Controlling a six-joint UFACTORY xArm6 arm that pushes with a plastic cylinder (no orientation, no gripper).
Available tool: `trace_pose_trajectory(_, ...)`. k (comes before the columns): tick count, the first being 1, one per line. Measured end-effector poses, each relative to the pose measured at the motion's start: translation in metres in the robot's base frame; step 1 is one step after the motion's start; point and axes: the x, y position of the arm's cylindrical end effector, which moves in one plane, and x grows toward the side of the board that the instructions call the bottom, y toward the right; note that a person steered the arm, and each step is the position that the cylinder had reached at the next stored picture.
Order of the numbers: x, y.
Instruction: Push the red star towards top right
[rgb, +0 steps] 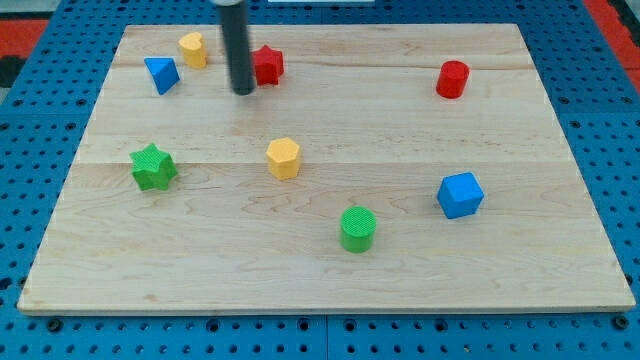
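The red star (268, 65) lies near the view's top, left of centre, on the wooden board (400, 120). My tip (243, 91) is the lower end of the dark rod. It stands just left of and slightly below the red star, touching or almost touching its left edge. The rod covers part of the star's left side.
A yellow block (193, 49) and a blue triangular block (161, 75) lie left of the rod. A red cylinder (452, 79) is at the top right. A yellow hexagon (284, 158), green star (153, 167), green cylinder (358, 229) and blue cube (460, 195) lie lower down.
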Motion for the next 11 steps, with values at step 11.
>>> trace_pose_trajectory(11,-0.011,0.092)
